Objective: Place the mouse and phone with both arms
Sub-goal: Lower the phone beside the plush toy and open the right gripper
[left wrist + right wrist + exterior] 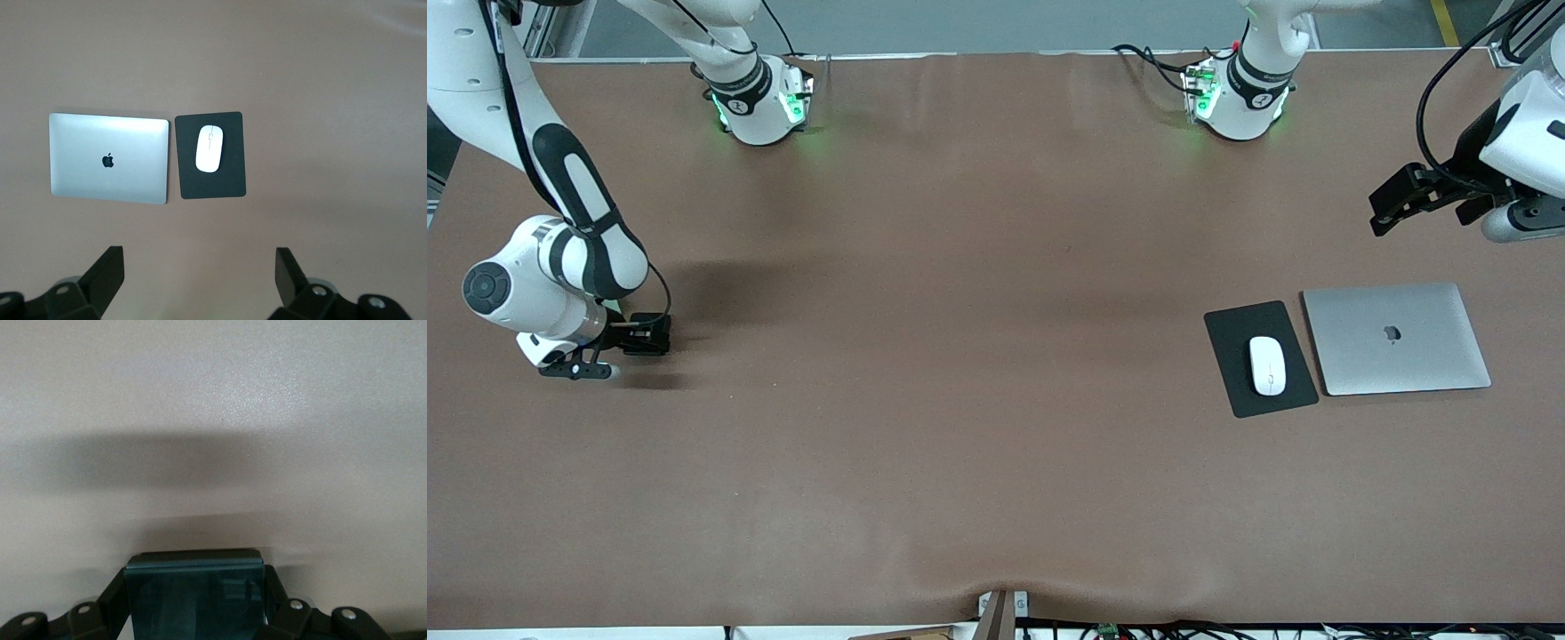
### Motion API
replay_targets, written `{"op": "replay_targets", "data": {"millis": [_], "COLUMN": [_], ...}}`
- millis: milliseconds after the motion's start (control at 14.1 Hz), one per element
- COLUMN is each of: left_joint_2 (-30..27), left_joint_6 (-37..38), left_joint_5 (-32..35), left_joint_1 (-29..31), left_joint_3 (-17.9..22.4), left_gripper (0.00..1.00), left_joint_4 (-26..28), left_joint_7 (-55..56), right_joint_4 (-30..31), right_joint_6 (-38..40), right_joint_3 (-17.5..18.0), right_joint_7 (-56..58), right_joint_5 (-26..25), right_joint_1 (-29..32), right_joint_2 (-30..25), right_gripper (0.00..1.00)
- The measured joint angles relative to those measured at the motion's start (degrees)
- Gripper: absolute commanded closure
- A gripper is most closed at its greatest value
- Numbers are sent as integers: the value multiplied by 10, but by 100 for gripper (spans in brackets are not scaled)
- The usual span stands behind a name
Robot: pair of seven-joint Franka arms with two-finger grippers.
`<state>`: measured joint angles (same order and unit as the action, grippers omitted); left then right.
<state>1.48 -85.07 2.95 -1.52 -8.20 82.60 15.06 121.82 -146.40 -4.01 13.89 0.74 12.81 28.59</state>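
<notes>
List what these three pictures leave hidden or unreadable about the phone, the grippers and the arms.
- Phone: right wrist view's lower edge cuts it off; in the front view the right gripper hides it.
- Left gripper: open, its body cut off by the left wrist view's edge.
- Both arms' upper links: partly outside the front view.

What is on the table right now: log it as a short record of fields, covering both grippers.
mouse: lies on the mouse pad
laptop: closed, beside the pad, toward the left arm's end
phone: between the right gripper's opening fingers, on bare table at the right arm's end
left gripper: open, empty, in the air above the laptop and the pad
</notes>
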Motion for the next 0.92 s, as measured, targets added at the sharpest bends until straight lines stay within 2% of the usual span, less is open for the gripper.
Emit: {"op": "replay_targets", "data": {"millis": [213, 426, 781, 923], "left_joint_2": [0, 0, 0, 0], "left_joint_6": [0, 0, 0, 0], "left_joint_5": [0, 0, 0, -1], "left_joint_1": [0, 0, 0, -1], "left_joint_3": [0, 0, 0, 0], "left_gripper": [0, 0, 0, 0], "left_joint_4": [0, 0, 0, -1], "left_joint_7": [0, 0, 0, 0], "right_joint_4": [-14, -82, -171, -228], "right_joint_6": [22, 141, 316, 412], "right_joint_3": [4, 13, 18, 19], "right_joint_7": [0, -5, -52, -65], "right_joint_5": [0, 0, 0, 0], "right_joint_1": [0, -9, -71, -81], "right_joint_2": [-2, -30, -116, -138], "right_gripper": [0, 0, 0, 0]}}
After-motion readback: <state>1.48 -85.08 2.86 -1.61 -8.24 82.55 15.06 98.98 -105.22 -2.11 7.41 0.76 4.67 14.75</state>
